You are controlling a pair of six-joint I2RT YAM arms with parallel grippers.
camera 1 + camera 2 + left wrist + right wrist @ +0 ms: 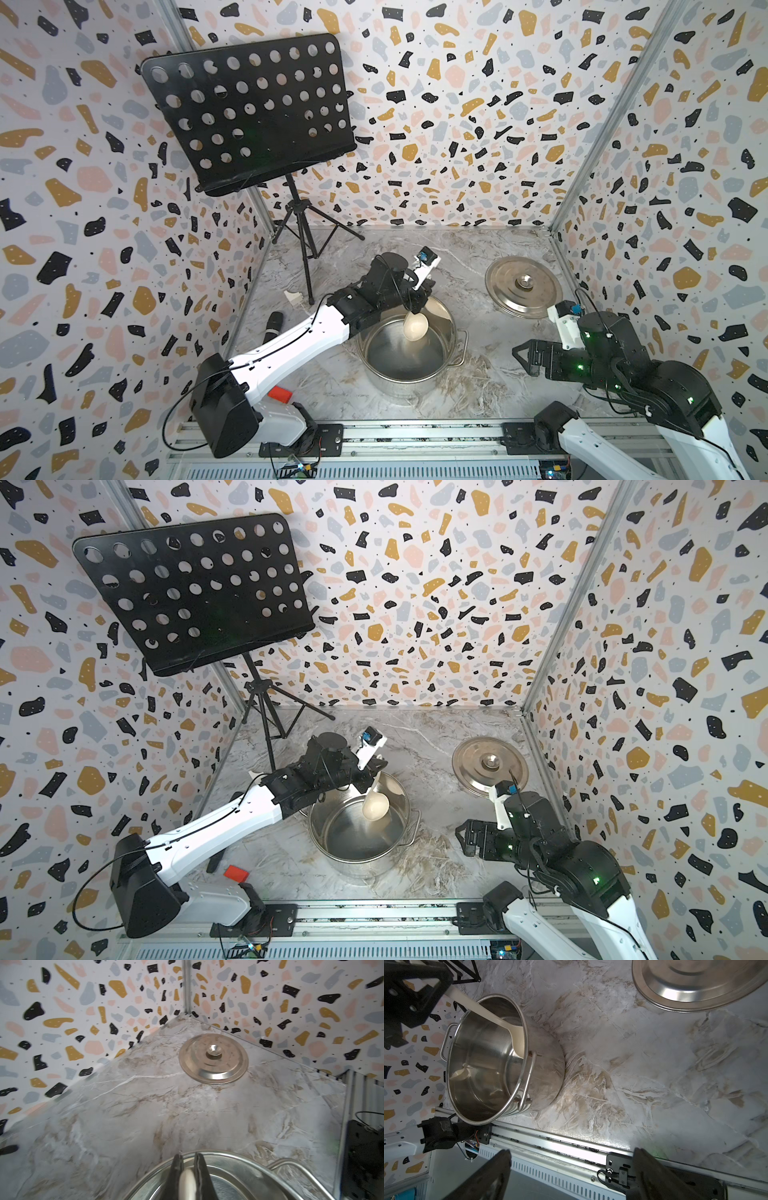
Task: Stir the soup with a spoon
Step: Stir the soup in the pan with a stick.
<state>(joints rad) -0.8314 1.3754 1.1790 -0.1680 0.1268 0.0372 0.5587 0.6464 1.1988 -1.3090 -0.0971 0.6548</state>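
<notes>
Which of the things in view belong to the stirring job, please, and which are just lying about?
For the job:
- spoon
- pot, no soup visible in it

Lying about:
- lid
- music stand
- microphone
- red block

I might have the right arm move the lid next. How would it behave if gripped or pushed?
The lid looks like thin polished steel, so probably stiff, fairly light and slippery at the rim. It lies flat on the table, so a push should slide it, not tip it. Its raised centre knob seems the likeliest grip.
</notes>
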